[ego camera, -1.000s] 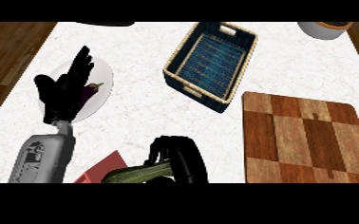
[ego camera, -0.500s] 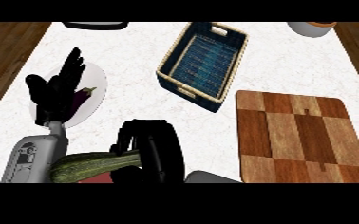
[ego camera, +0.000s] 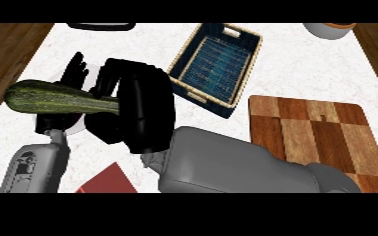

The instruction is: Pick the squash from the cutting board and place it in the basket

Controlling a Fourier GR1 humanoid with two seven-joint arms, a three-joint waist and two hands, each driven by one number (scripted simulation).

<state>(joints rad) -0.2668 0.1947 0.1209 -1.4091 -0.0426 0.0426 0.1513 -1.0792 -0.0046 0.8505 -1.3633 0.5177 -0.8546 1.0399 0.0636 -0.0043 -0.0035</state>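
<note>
Two hands showed in the head view, and you could read their roles from their poses. The right hand (ego camera: 140, 107) was curled round the squash (ego camera: 55, 99), gripping it near one end so that the long green body stuck out sideways to that hand's left, held up over the counter; the cutting board (ego camera: 314, 130) lay bare to the hand's right. The basket (ego camera: 193, 96) stood just beyond and to the right of the holding hand, its dark interior open upward, so you would judge the carry as under way and the release not yet made. The left hand (ego camera: 74, 72) rested with straight fingers up, partly hidden behind the squash, over a white plate (ego camera: 74, 126). The surface was a pale marbled counter (ego camera: 295, 65) with a wooden floor beyond its edges; a red object (ego camera: 111, 182) lay near the lower edge, and a pot (ego camera: 331, 29) stood at the far right corner.
</note>
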